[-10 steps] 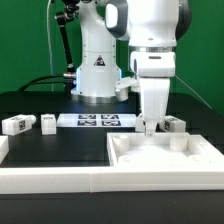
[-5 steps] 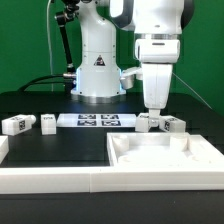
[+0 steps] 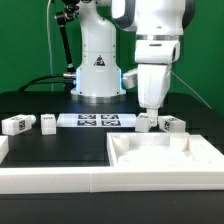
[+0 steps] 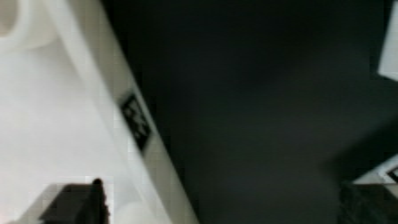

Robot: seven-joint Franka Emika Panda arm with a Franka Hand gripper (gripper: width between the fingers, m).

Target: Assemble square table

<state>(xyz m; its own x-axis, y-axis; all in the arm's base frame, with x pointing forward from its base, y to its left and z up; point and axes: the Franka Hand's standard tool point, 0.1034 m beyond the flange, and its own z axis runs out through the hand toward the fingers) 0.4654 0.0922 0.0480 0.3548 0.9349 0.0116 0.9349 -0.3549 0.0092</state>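
The square table slab (image 3: 165,152) is a large white square with a recessed middle, lying at the front on the exterior view's right. Two small white tagged legs (image 3: 149,122) (image 3: 172,125) lie just behind it. Two more legs (image 3: 15,125) (image 3: 47,122) lie at the exterior view's left. My gripper (image 3: 148,110) hangs a little above the nearer pair of legs, open and empty. In the wrist view the slab's edge with a dark tag (image 4: 132,115) shows, with black table between the fingers (image 4: 71,204).
The marker board (image 3: 95,120) lies flat in front of the robot base (image 3: 97,75). A long white rail (image 3: 55,180) runs along the front edge. The table is black, with a green wall behind.
My gripper has risen from right at the legs behind the slab to a little above them. The legs and slab have not visibly moved.
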